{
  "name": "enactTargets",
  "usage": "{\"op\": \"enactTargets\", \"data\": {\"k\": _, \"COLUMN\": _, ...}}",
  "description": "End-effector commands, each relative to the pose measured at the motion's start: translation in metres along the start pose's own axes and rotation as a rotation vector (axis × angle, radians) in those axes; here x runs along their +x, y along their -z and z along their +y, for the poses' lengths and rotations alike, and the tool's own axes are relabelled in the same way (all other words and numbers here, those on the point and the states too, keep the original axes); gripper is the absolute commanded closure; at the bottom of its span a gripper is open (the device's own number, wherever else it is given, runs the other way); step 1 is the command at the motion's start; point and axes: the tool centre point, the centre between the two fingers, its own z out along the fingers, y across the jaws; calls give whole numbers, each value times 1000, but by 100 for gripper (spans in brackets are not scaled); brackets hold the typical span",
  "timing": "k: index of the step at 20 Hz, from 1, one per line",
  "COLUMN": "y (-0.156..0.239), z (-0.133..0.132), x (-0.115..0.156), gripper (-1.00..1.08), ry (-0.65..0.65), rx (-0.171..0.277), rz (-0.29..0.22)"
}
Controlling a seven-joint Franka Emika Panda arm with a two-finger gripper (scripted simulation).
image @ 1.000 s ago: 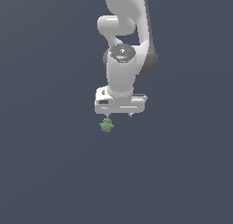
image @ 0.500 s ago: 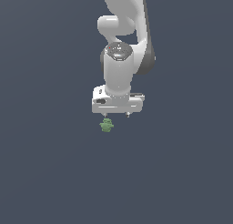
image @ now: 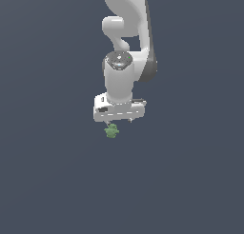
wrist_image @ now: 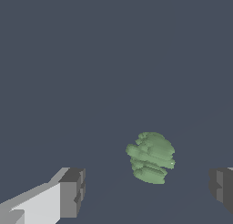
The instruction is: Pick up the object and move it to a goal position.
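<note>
One gripper [image: 118, 120] is seen, jaws spread wide, nothing held. Two gray fingertips [wrist_image: 73, 192] are counted in the wrist view, with one lumpy green object [wrist_image: 151, 157] lying between them, touching neither. In the exterior view the object [image: 111, 131] sits just below the gripper, at about 7 o'clock. No writing can be read.

the gripper [image: 119, 121] hangs at the end of the arm [image: 125, 47], which comes down from the top of the exterior view. the green object [image: 111, 131] lies on the flat ground [image: 52, 176] just below the gripper, a little toward the exterior view's left of its middle. in the wrist view the object [wrist_image: 151, 157] sits between the two fingertips [wrist_image: 72, 192], apart from both and nearer the one at [wrist_image: 221, 189].
</note>
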Motion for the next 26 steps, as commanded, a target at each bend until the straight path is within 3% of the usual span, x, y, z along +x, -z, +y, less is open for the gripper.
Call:
{"op": "enactTargets", "data": {"k": 1, "y": -8, "z": 5, "x": -3, "gripper": -92, "ry": 38, "rx": 2, "rz": -2}}
{"op": "enactTargets", "data": {"k": 14, "y": -54, "z": 30, "x": -26, "gripper": -92, "ry": 266, "rx": 16, "rz": -6}}
{"op": "enactTargets", "data": {"k": 26, "y": -67, "z": 36, "x": -33, "gripper": -92, "ry": 327, "rx": 21, "rz": -7}}
